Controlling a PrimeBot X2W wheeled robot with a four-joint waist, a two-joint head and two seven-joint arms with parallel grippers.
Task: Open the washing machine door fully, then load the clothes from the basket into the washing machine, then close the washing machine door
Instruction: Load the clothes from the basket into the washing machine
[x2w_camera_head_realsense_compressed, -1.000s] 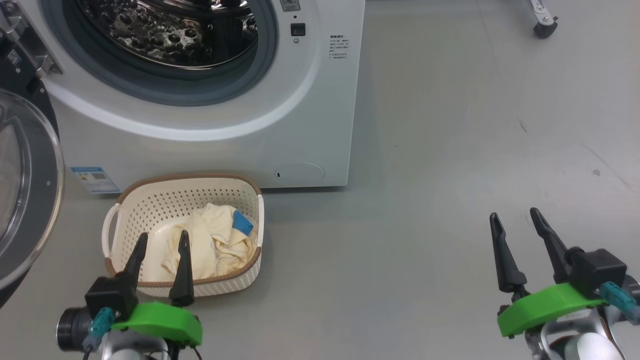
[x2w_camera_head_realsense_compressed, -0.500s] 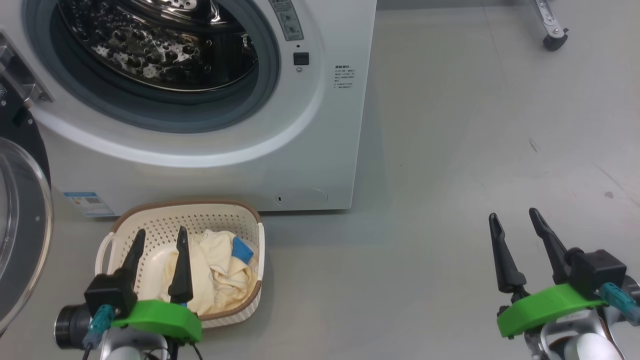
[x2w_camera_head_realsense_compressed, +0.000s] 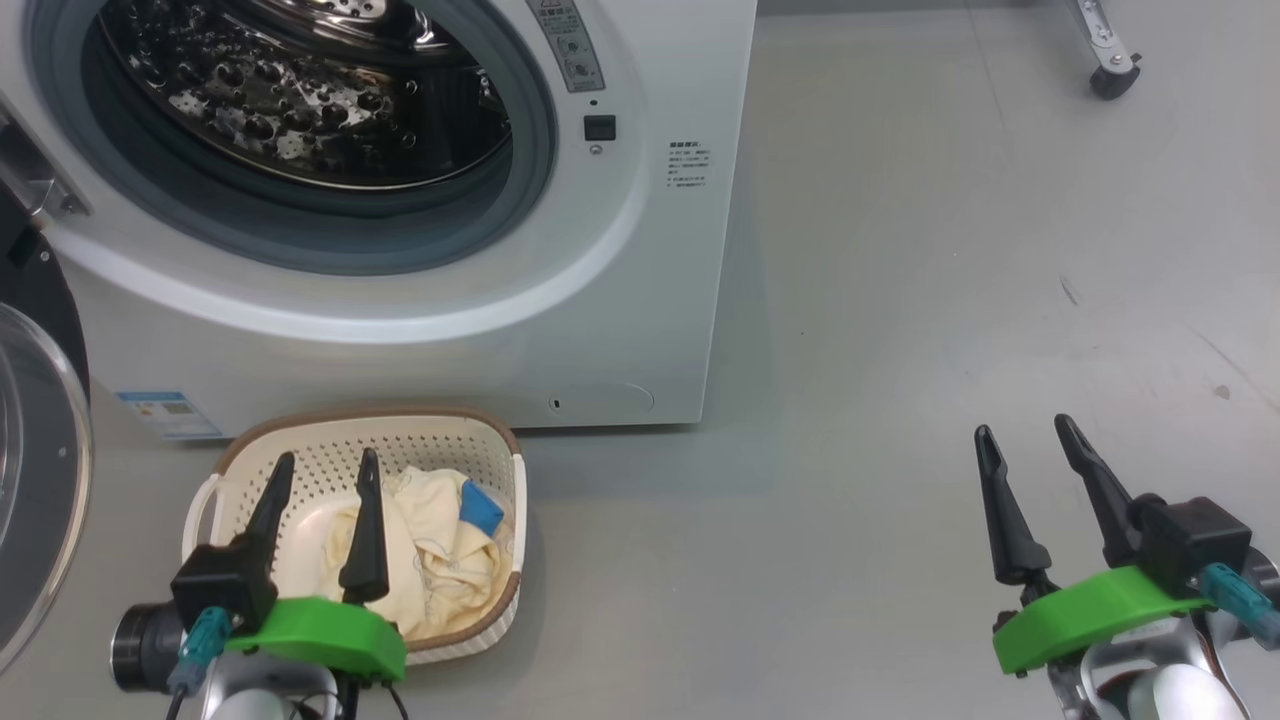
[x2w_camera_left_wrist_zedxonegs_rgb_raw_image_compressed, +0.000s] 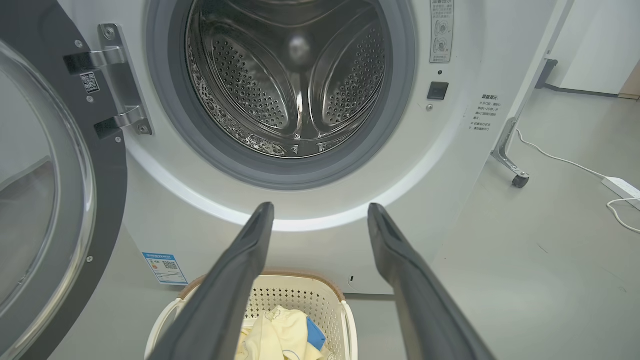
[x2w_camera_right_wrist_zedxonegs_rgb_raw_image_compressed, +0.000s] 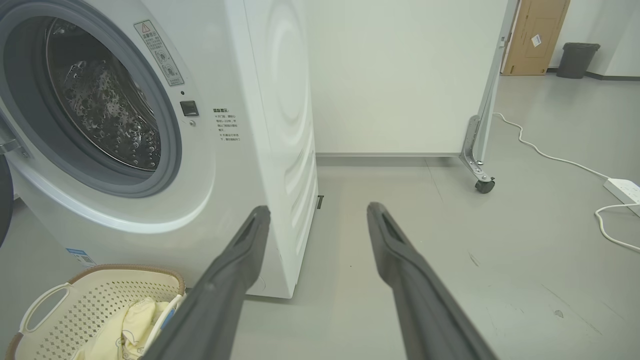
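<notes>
**Floor scene before the washing machine (x2w_camera_head_realsense_compressed: 420, 330).** In the head view the machine fills 11 o'clock, and its top is cut off by the frame.

- **Door and drum:** The washing machine door (x2w_camera_head_realsense_compressed: 35, 480) stands swung open at 9 o'clock, cropped by the left edge. The grey ring and steel drum (x2w_camera_left_wrist_zedxonegs_rgb_raw_image_compressed: 295, 85) are exposed.
- **Basket and clothes:** The basket (x2w_camera_head_realsense_compressed: 440, 445) sits on the floor at 7 o'clock, just before the machine's front. The clothes (x2w_camera_head_realsense_compressed: 430, 550) are heaped toward its right half.
- **Left hand (x2w_camera_head_realsense_compressed: 328, 456):** The fingers are spread and hold nothing. They cross in front of the basket's near left part and hide it.
- **Right hand (x2w_camera_head_realsense_compressed: 1024, 426):** The fingers are spread and hold nothing. It hangs over bare floor at 4 o'clock, well apart from the basket.
- **Surroundings:** A castored frame leg (x2w_camera_head_realsense_compressed: 1105, 78) stands at 1 o'clock. In the right wrist view a white cable (x2w_camera_right_wrist_zedxonegs_rgb_raw_image_compressed: 540, 152) runs to a power strip (x2w_camera_right_wrist_zedxonegs_rgb_raw_image_compressed: 622, 189) at 3 o'clock, and a dark bin (x2w_camera_right_wrist_zedxonegs_rgb_raw_image_compressed: 577, 59) stands at 1 o'clock.
- **Hard to make out:** The printed labels on the machine's front are too small to read.
</notes>
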